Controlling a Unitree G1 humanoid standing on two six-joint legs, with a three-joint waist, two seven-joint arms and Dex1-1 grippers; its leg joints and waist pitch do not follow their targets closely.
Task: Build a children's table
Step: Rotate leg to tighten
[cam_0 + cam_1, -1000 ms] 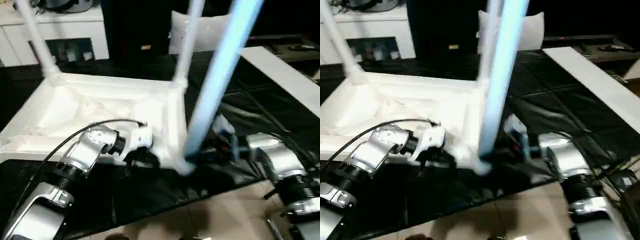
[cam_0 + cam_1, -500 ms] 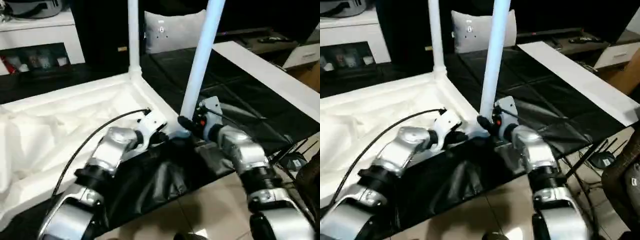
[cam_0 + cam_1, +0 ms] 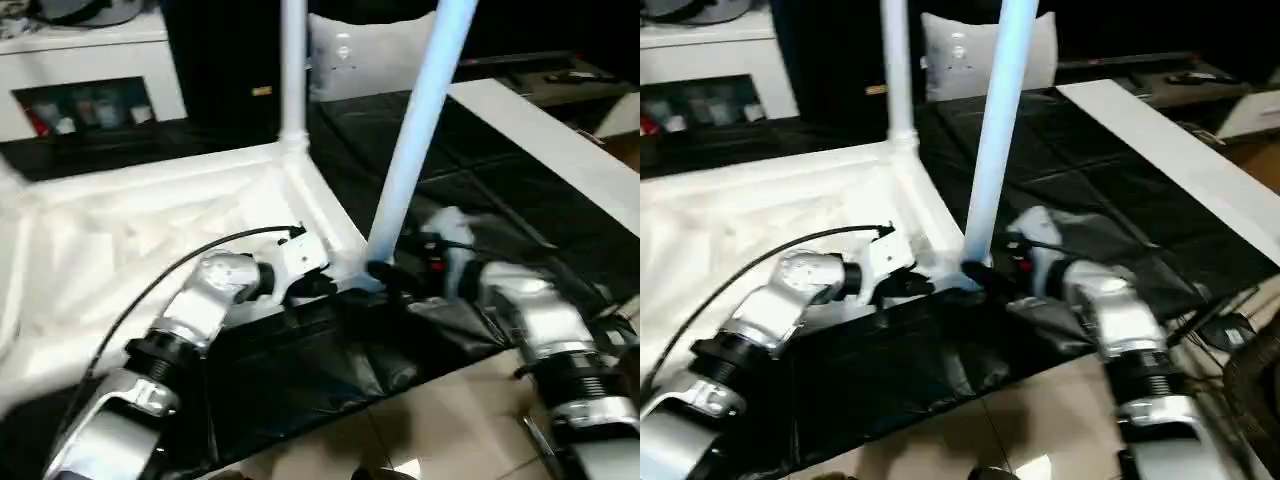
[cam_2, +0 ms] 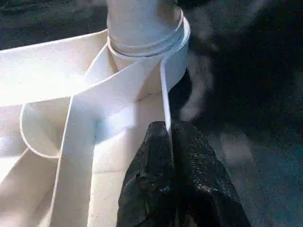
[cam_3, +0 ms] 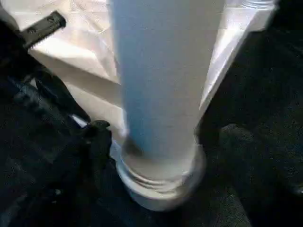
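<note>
Black sheeting (image 3: 480,200) covers the bench on which the table (image 3: 150,230) lies upside down, ribbed underside facing up. Behind it stand a white cabinet (image 3: 90,70) with glass doors and a white cushion (image 3: 370,55); a white board (image 3: 540,130) runs diagonally along the bench's right side, and pale floor tiles (image 3: 450,420) show at the near edge. Two legs stand upright in corner sockets: the far leg (image 3: 293,70) at the far right corner and the near leg (image 3: 420,130) at the near right corner, closest to the robot. The left gripper (image 4: 168,142) rests at the table's near edge, just beside the near leg's socket (image 4: 147,42); in the left wrist view its two black fingers (image 4: 151,156) are pressed together on the thin upright rim wall (image 4: 164,94) of the table, pinching it between them. The right gripper (image 3: 385,272) sits at the base of the near leg on the opposite side from the left gripper, low against the sheeting. In the right wrist view the near leg rises directly ahead with its threaded collar (image 5: 161,182) seated on the socket; one black finger (image 5: 97,137) stands just beside the collar, and the right gripper is half open, not clamped on the leg.
</note>
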